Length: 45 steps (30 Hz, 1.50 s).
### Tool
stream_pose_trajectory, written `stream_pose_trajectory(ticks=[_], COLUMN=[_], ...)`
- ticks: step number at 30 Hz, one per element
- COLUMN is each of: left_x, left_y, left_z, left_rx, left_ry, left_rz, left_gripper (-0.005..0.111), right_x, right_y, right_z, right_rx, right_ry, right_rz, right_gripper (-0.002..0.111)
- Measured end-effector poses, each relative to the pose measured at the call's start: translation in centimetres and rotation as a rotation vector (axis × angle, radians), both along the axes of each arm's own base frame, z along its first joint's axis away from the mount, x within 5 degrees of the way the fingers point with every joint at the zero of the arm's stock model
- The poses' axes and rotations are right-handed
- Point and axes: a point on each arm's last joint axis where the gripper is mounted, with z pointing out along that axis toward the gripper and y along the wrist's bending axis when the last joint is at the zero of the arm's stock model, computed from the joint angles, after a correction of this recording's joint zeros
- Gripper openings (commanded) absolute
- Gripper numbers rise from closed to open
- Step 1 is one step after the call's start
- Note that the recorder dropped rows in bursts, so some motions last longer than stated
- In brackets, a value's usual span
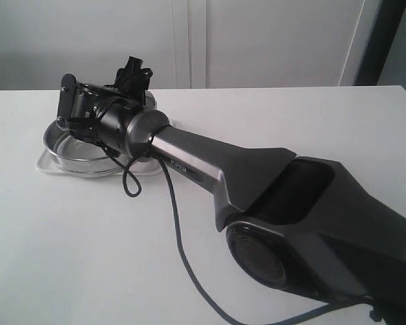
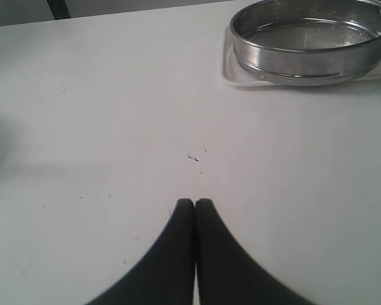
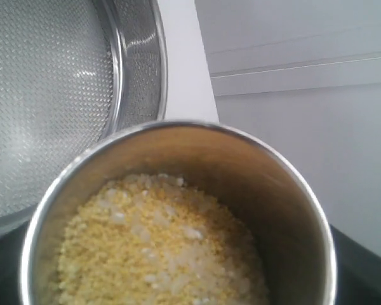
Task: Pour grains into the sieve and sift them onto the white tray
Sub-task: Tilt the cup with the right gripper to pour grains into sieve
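Observation:
The sieve (image 1: 54,145) sits on the white tray (image 1: 43,166) at the table's left, its mesh (image 3: 44,95) bare. My right arm reaches across to it, and my right gripper (image 1: 132,73) is at the sieve's far rim. A steel cup (image 3: 292,190) fills the right wrist view, held up beside and above the sieve rim (image 3: 117,63), with yellow and pale grains (image 3: 152,248) inside. The fingers themselves are partly hidden by the cup. My left gripper (image 2: 195,202) is shut and empty over bare table, well short of the sieve (image 2: 305,60) and tray (image 2: 232,71).
The right arm's dark forearm (image 1: 257,176) lies diagonally across the white table (image 1: 88,257). A black cable (image 1: 177,233) hangs from the wrist and trails over the tabletop. A pale wall (image 1: 257,40) stands behind the table's far edge.

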Motion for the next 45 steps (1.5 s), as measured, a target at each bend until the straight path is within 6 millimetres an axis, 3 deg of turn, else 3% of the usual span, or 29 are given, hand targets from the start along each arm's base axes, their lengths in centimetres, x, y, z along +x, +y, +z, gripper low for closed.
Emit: stream_pose_trajectory(ticks=[26,35,45], left_x=[0.0,0.0,0.0], left_y=[0.0,0.0,0.0], left_z=[0.0,0.0,0.0], left_rx=[0.000,0.000,0.000], left_ry=[0.000,0.000,0.000], left_rz=[0.000,0.000,0.000], left_gripper=[0.000,0.000,0.000], right_x=[0.2,0.7,0.9], right_y=[0.8,1.3,1.1], right_z=[0.7,-2.7,-2.5], right_rx=[-0.286,-0.368,-0.424], right_ry=[-0.116,-0.125,-0.165], right_rz=[0.239,0.280,0.272], right_gripper=[0.000,0.000,0.000])
